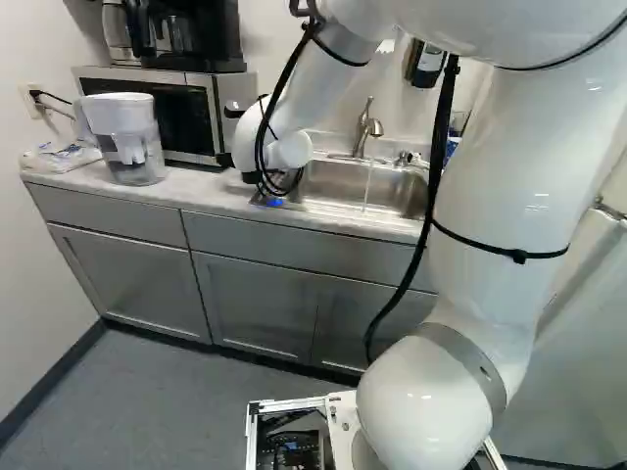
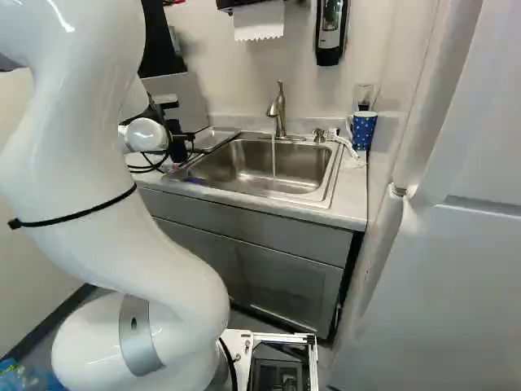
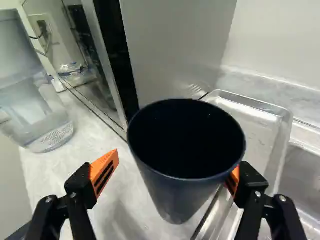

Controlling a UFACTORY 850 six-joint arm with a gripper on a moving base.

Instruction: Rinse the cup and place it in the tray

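Because the open end effector (image 3: 176,162) straddles the upright cup (image 3: 180,195) near the tray (image 3: 252,117), closing should secure it for rinsing.

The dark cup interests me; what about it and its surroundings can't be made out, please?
- Cup, wrist view: inside too dark to show contents.
- Tool, wrist view: the cup hides whether the tray-side pad touches it.
- Clear tray, wrist view: partly hidden behind the cup.
- Pitcher, wrist view: cut off by the edge.
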